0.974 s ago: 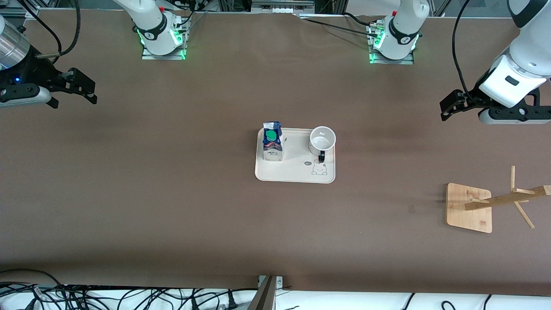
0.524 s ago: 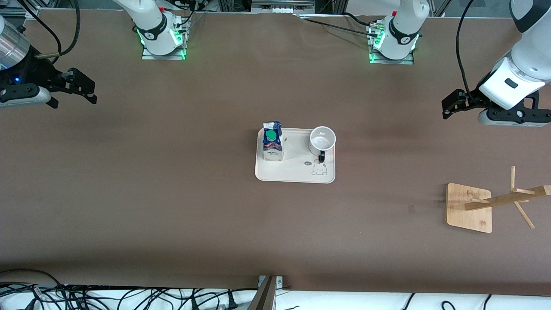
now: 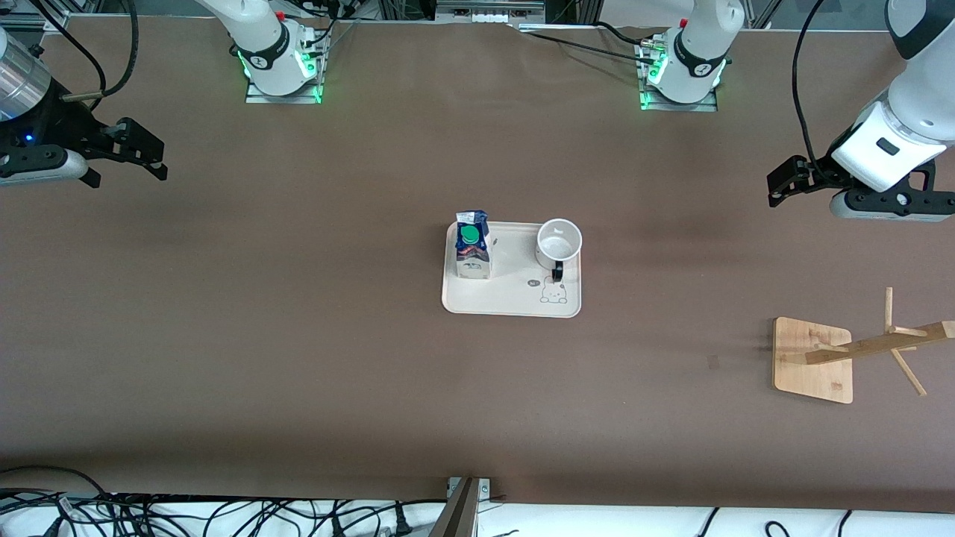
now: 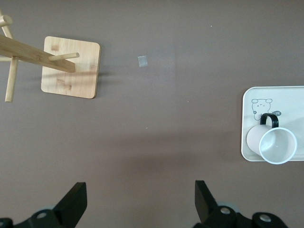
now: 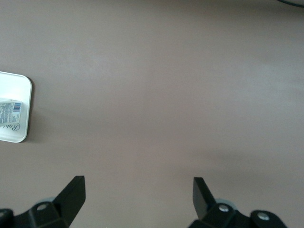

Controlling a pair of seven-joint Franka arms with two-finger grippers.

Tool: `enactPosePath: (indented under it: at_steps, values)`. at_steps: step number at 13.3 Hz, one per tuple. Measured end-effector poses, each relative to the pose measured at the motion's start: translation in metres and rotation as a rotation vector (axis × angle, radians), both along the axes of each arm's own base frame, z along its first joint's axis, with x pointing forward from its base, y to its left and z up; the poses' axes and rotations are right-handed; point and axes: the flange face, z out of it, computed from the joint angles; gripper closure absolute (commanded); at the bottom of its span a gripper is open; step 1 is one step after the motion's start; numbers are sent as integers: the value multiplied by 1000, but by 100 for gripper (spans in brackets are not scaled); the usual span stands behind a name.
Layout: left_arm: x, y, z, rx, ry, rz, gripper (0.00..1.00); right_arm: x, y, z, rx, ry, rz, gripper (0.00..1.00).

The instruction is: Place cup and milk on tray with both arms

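Observation:
The cream tray [image 3: 507,297] lies in the middle of the table. The dark blue and white milk [image 3: 473,252] with its green cap stands upright on it at the end toward the right arm. The white cup [image 3: 559,242] stands upright on the tray at the end toward the left arm, its black handle pointing at the front camera. My left gripper [image 3: 776,185] hangs open and empty over bare table at the left arm's end. My right gripper [image 3: 157,158] hangs open and empty at the right arm's end. The left wrist view shows the cup [image 4: 274,144] on the tray [image 4: 289,99]; the right wrist view shows the tray's corner [image 5: 21,85] and the milk [image 5: 9,114].
A wooden rack with pegs on a square base [image 3: 812,359] stands toward the left arm's end, nearer to the front camera than the tray; its base [image 4: 71,73] also shows in the left wrist view. A small grey mark [image 4: 143,61] is on the brown table cover.
The left arm has drawn back a little toward its end of the table. The right arm, tray, cup and milk have not moved.

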Motion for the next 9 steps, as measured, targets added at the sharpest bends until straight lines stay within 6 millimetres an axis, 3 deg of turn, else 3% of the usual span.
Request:
enactPosePath:
  at_steps: [9]
  values:
    - [16,-11,6,-4,-21,-14,0,0,0,0,0,-1,-1,0]
